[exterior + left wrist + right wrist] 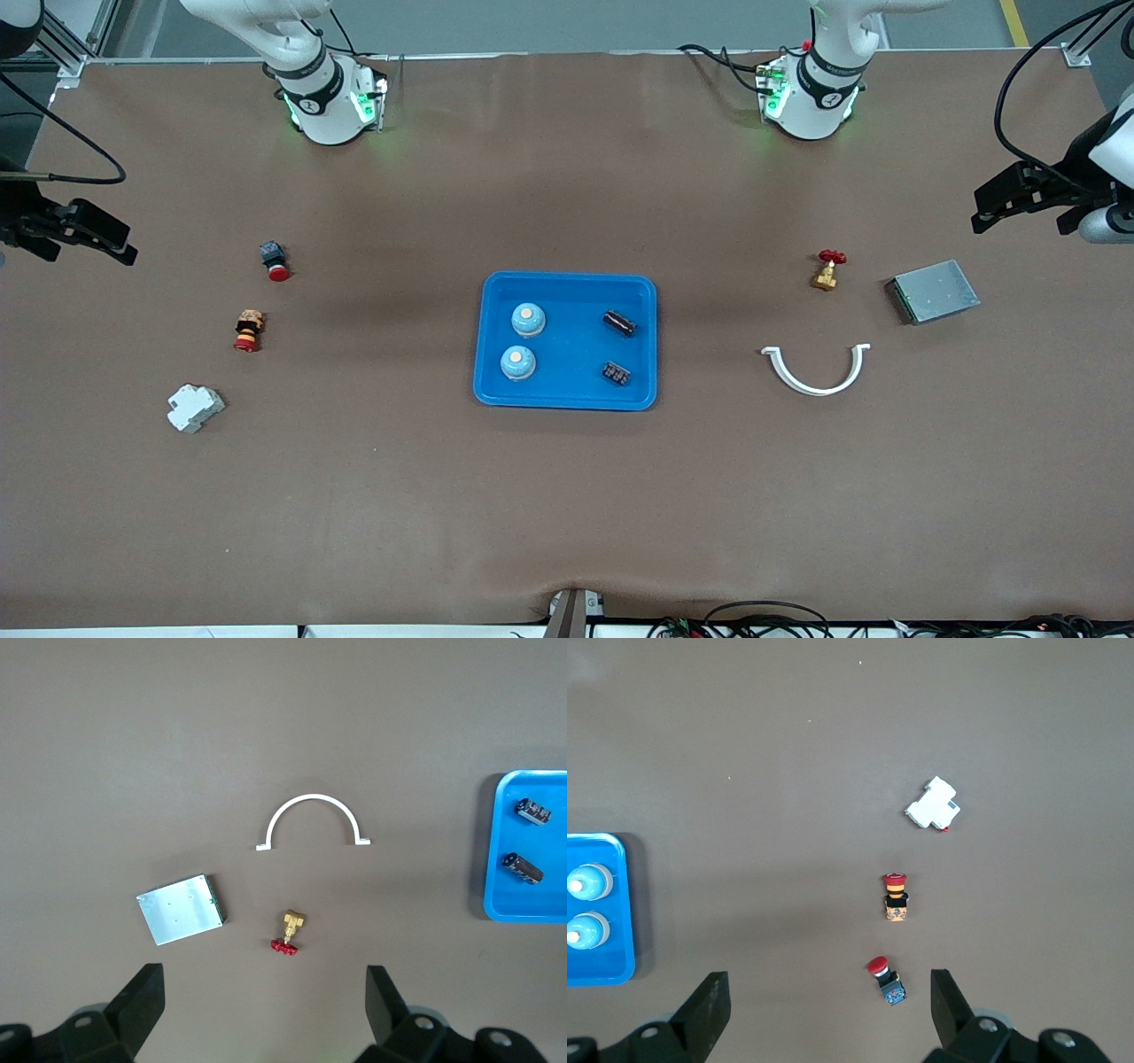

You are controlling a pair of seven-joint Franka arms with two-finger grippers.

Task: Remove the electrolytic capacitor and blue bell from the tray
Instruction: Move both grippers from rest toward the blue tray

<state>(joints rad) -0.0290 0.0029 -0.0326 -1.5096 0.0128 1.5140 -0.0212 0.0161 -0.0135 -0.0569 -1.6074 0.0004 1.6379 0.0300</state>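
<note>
- Blue tray (567, 396) sits mid-table between the two arms, well apart from both grippers, and holds all four task items.
- Two pale blue bells (528, 320) (518, 362) lie in the tray's half toward the right arm's end, one nearer the front camera than the other; both show at the edge of the right wrist view (586, 882).
- Two dark capacitors (619, 322) (617, 374) lie in the tray's half toward the left arm's end, apart from each other; the left wrist view (533, 811) catches them too.
- Left gripper (1019, 197) hangs in the air over the table's left-arm end, fingers (142, 1003) spread wide with nothing between them.
- Below and just ahead of that gripper lie a brass valve with a red handle (288, 934), a grey metal box (181, 908) beside it, and a white half-ring bracket (314, 821) between the valve and the front camera.
- Right gripper (84, 235) hangs over the right-arm end, fingers (707, 1006) likewise spread and empty.
- Under its view sit a red push button on a blue base (884, 980), a red-capped yellow switch (895, 896) and, farthest from the gripper, a white breaker (932, 804).
</note>
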